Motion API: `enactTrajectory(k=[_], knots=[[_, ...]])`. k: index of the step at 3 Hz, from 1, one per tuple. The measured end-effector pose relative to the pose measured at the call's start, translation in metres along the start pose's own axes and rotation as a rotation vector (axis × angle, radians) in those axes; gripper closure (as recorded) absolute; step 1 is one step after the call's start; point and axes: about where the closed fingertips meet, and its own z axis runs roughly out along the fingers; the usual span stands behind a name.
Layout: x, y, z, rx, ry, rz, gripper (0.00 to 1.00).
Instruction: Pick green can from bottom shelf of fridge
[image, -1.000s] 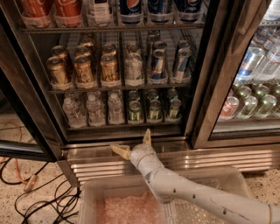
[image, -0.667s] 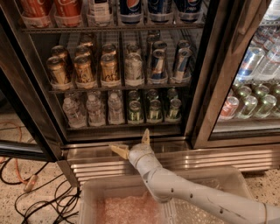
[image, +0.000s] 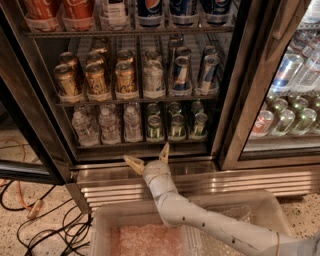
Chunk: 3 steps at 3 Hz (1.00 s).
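The fridge (image: 239, 85) stands open ahead of the gripper (image: 149, 159), which hangs low in front of the ribbed base (image: 210, 182). Its two fingers are spread wide apart with nothing between them. Just above it runs the bottom shelf (image: 115, 145). That shelf holds water bottles (image: 107, 125) up and left of the gripper, and three short rows of green cans up and right of it. The green can (image: 155, 128) nearest the gripper is at the front of the left row, just above the higher finger and clear of it. It stands upright, long axis vertical, silver top up, pale label facing out. One shelf higher are gold cans (image: 95, 80) to the left and slim cans (image: 182, 75) to the right. Under the arm, behind the gripper, sits a clear bin (image: 107, 212) holding something pale pink and grainy that I cannot identify.
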Motion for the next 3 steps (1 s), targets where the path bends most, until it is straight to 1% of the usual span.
enactTrajectory(k=[1, 2, 3], knots=[[-0.001, -0.006, 0.008, 0.049, -0.056, -0.043, 0.0], [-0.007, -0.013, 0.015, 0.081, -0.099, -0.084, 0.0], [-0.011, -0.021, 0.019, 0.11, -0.126, -0.111, 0.17]])
